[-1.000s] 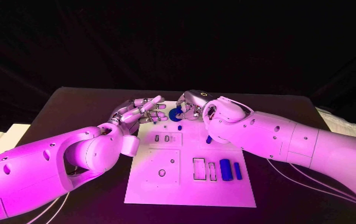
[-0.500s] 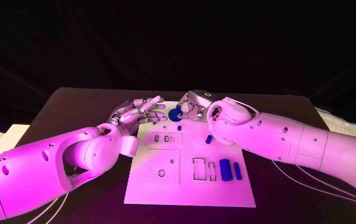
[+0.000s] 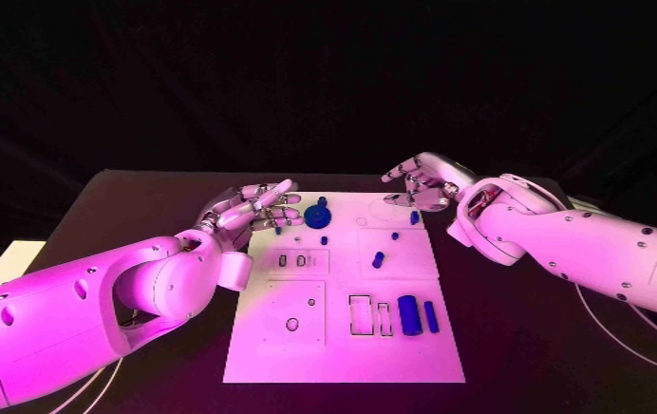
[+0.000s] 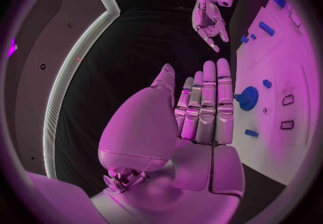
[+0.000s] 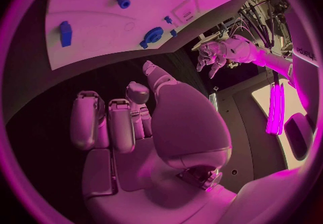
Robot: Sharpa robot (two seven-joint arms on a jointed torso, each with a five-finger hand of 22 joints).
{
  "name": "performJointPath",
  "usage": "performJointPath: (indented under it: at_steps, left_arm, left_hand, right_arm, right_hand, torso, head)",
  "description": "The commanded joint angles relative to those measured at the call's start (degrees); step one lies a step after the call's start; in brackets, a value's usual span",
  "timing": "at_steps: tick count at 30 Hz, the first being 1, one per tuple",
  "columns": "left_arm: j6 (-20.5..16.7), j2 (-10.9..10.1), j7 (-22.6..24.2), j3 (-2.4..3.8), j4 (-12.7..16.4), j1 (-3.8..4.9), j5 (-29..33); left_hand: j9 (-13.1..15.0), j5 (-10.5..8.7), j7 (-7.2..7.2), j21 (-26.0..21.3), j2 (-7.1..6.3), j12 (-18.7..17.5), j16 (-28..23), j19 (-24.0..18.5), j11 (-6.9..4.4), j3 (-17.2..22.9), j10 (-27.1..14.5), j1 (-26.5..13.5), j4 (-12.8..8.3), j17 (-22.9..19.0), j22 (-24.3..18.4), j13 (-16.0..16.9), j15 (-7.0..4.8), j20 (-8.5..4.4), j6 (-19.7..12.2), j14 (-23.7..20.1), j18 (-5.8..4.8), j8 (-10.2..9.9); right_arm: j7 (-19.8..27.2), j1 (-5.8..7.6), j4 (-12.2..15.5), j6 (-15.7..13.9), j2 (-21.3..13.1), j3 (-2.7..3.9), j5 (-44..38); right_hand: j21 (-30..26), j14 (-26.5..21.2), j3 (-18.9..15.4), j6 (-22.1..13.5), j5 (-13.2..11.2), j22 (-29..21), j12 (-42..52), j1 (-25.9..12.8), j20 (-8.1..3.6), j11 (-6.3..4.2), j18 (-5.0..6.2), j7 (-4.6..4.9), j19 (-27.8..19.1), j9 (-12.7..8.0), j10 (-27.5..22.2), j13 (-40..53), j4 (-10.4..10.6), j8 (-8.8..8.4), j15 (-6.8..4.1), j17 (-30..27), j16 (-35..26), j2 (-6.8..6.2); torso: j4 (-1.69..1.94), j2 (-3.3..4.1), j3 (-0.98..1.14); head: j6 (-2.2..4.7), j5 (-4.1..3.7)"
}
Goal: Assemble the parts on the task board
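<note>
The white board lies flat in the middle of the black table. The left hand sits at the board's far left corner, fingers stretched out and holding nothing, just beside a round blue part (gear-like, on the board). The right hand hovers off the far right corner, fingers loosely curled and empty. Two long blue parts lie side by side near the front.

A robot lab or test cell: black-draped backdrop (all dark), black table, white task board
</note>
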Motion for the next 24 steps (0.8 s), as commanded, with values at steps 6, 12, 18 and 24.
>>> performJointPath:
  at_steps: [6, 12, 18, 24]
  left_arm:
    - [2.0, 0.5, 0.3, -0.01, -0.5, -0.18, 0.1]
    - [2.0, 0.6, 0.3, -0.02, -0.6, -0.33, 0.1]
    - [2.0, 0.7, 0.3, -0.02, -0.7, -0.42, 0.1]
    - [2.1, 0.7, 0.2, -0.02, -0.8, -0.51, 0.1]
  left_hand:
    - [0.1, -0.2, -0.15, -0.4, 0.57, 0.0, -0.5, -0.2, -0.09, 0.0, 0.4, 0.2, -0.3, 0.1, -0.1, 0.0, -0.17, 0.09, 0.4, 0.0, 0.56, 0.0]
    - [0.1, -0.2, -0.15, -0.4, 0.57, 0.0, -0.5, -0.2, -0.09, 0.0, 0.4, 0.2, -0.3, 0.1, -0.1, 0.0, -0.17, 0.09, 0.4, 0.0, 0.56, 0.0]
    - [0.1, -0.2, -0.16, -0.4, 0.6, 0.0, -0.5, -0.2, -0.11, 0.0, 0.5, 0.2, -0.3, 0.1, -0.1, 0.1, -0.18, 0.08, 0.5, 0.1, 0.57, 0.0]
    - [0.1, -0.2, -0.16, -0.4, 0.6, 0.0, -0.5, -0.2, -0.11, 0.0, 0.5, 0.2, -0.3, 0.1, -0.1, 0.1, -0.18, 0.08, 0.5, 0.1, 0.57, 0.0]
  right_arm:
    - [8.0, -0.74, -4.4, 4.5, -2.6, -0.08, 7.4]
    - [8.3, -1.9, -7.2, 5.2, -2.4, -0.12, 7.1]
    - [8.2, -3.33, -10.2, 6.0, -1.0, -0.14, 6.6]
    - [8.1, -4.19, -11.8, 6.5, 0.3, -0.14, 6.1]
  right_hand:
    - [0.0, 3.2, -0.1, 0.5, 0.4, 0.0, -0.5, 0.7, -0.06, -0.13, -0.85, -0.06, 0.2, 0.0, -0.5, -0.3, -0.5, 0.34, -0.26, 1.7, 0.1, -0.29]
    - [-0.1, 3.2, -0.3, 0.4, 0.3, -0.1, -0.8, 0.8, -0.07, -0.11, -0.82, -0.05, 0.1, 0.0, -0.6, -0.5, -0.7, 0.24, -0.26, 1.6, 0.0, -0.54]
    - [-0.2, 3.1, -0.6, 0.1, 0.0, -0.5, -1.3, 0.7, -0.05, -0.04, -0.75, 0.02, -0.1, -0.1, -0.9, -1.0, -0.8, 0.0, -0.21, 1.5, 0.0, -0.78]
    - [-0.3, 3.1, -1.1, -0.6, -0.4, -0.7, -1.8, 0.5, 0.01, 0.08, -0.7, 0.14, -0.3, -0.2, -1.2, -1.3, -0.9, -0.29, -0.12, 1.5, -0.1, -0.9]
  torso:
    - [-0.72, -0.34, 0.74]
    - [-0.7, -0.27, 0.72]
    - [-0.63, -0.32, 0.6]
    - [-0.43, -0.3, 0.62]
  head:
    - [0.04, -0.26]
    - [0.16, -0.26]
    - [0.09, -0.39]
    - [-0.21, -0.49]
